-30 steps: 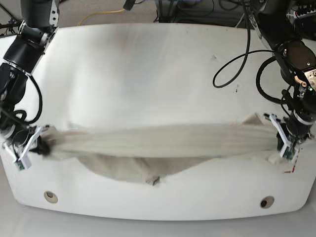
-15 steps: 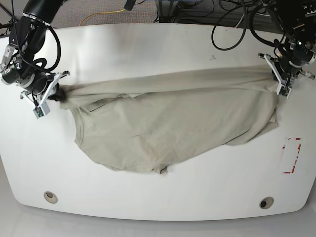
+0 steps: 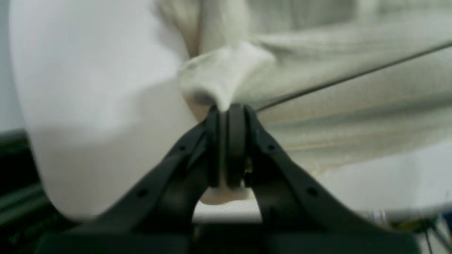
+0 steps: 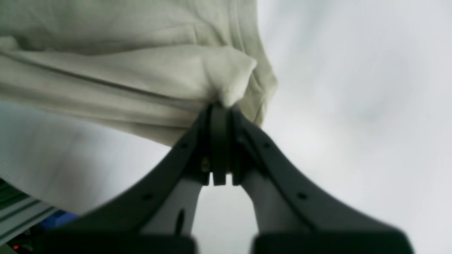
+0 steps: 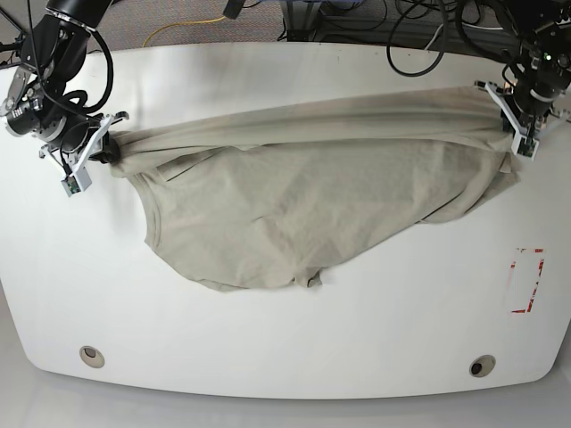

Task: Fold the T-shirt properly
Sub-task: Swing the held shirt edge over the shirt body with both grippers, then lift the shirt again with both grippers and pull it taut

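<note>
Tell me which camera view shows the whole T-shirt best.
The base view: the T-shirt appears entire there, stretched between the left gripper and right gripper above the white table. Each wrist view shows only a blurred pinched bunch of cloth at its shut jaws.

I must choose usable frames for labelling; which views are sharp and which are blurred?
Base view: sharp, evenly lit, beige cotton T-shirt clear on the white table. Left wrist view: blurred throughout, left pincer soft. Right wrist view: also blurred, right pincer soft.

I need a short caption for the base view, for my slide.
Both grippers, left and right, pinch the beige T-shirt stretched across the white table.
</note>
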